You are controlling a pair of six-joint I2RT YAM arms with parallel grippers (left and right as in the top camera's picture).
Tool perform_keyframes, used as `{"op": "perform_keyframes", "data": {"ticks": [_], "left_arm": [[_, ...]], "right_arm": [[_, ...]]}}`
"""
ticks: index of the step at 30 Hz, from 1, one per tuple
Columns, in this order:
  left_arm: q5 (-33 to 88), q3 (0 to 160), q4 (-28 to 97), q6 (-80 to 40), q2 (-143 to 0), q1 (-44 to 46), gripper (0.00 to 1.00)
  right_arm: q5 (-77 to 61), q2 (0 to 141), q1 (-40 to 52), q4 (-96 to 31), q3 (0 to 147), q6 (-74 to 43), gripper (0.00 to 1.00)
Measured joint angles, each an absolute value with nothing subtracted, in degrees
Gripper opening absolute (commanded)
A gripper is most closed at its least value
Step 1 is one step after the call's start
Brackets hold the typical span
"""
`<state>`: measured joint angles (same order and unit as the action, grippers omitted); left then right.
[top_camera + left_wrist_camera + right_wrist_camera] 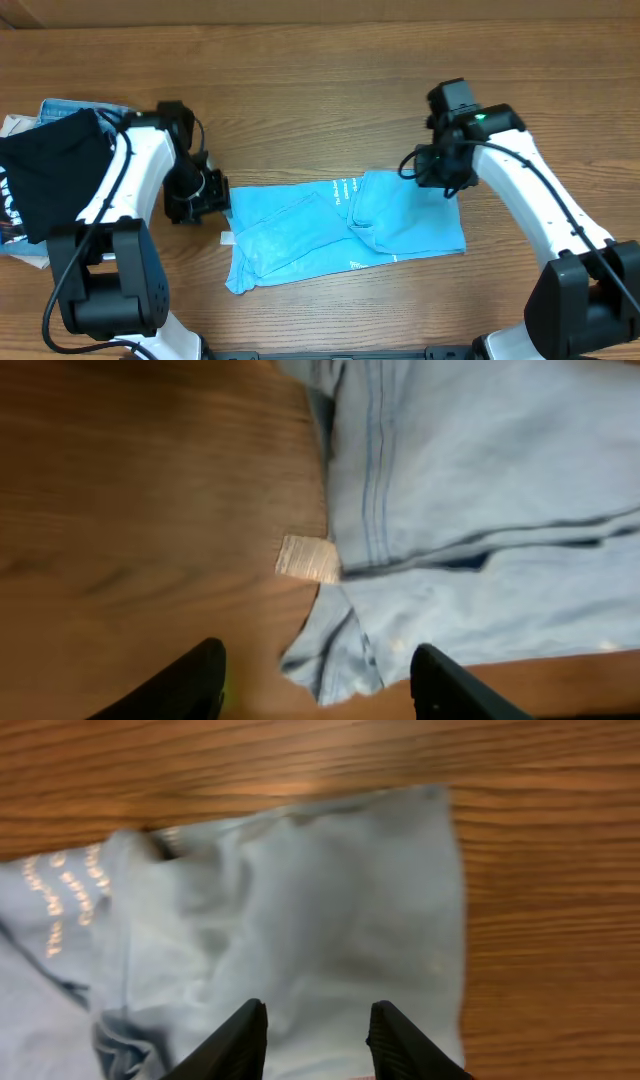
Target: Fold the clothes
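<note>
Fabric fills the gap between the two arms: the sky-blue T-shirt [340, 225] lies on the table [320, 80] as a long, rumpled band, doubled over on itself with creases running through the middle. One end sits just ahead of the left gripper [205, 190] and the other directly beneath the right gripper [445, 170].

From the left wrist, the left gripper's fingers [190, 680] stand well apart with nothing pinched. A loose corner of the shirt lies between and below them, and a small white label [308, 558] sticks out onto the wood a little further ahead. I'd guess it hovers at that hem because the edge there is ragged and wants tidying or a fresh grasp.

The right gripper's fingers [400, 1040] are also parted, less widely, and poised over flat cloth near the shirt's straight far edge, holding none of it. The printed lettering [60, 905] shows off to that gripper's left.

The fold looks only partly made, and each arm seems stationed at its own end so the band can be picked up evenly. A black garment [50, 175] lies heaped behind the left arm, well apart from the shirt.
</note>
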<state>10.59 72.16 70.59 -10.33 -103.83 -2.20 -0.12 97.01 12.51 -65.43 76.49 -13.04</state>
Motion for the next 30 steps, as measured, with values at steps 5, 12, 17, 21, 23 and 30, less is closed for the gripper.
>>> {"op": "perform_keyframes", "data": {"ticks": [5,12,17,21,23,30], "left_arm": [[12.3,63.7,61.3,-9.2,-103.8,-0.6,0.67],[15.8,56.7,52.0,-9.2,-102.0,-0.3,0.70],[20.6,53.7,47.6,-9.5,-100.0,-0.4,0.63],[25.6,52.5,46.5,-9.5,-100.0,-0.4,0.56],[28.2,51.7,46.6,-9.6,-100.2,-0.4,0.48],[31.3,50.2,46.7,-9.9,-101.3,-0.3,0.16]], "right_arm": [[0.3,97.0,10.3,-65.5,76.5,-13.3,0.39],[0.3,97.0,10.2,-65.6,76.5,-13.3,0.40],[0.2,97.0,10.2,-65.6,76.5,-13.3,0.40],[0.2,97.0,10.2,-65.6,76.5,-13.3,0.40],[0.3,97.0,10.2,-65.6,76.5,-13.3,0.40],[0.3,97.0,10.2,-65.5,76.5,-13.3,0.40]]}}
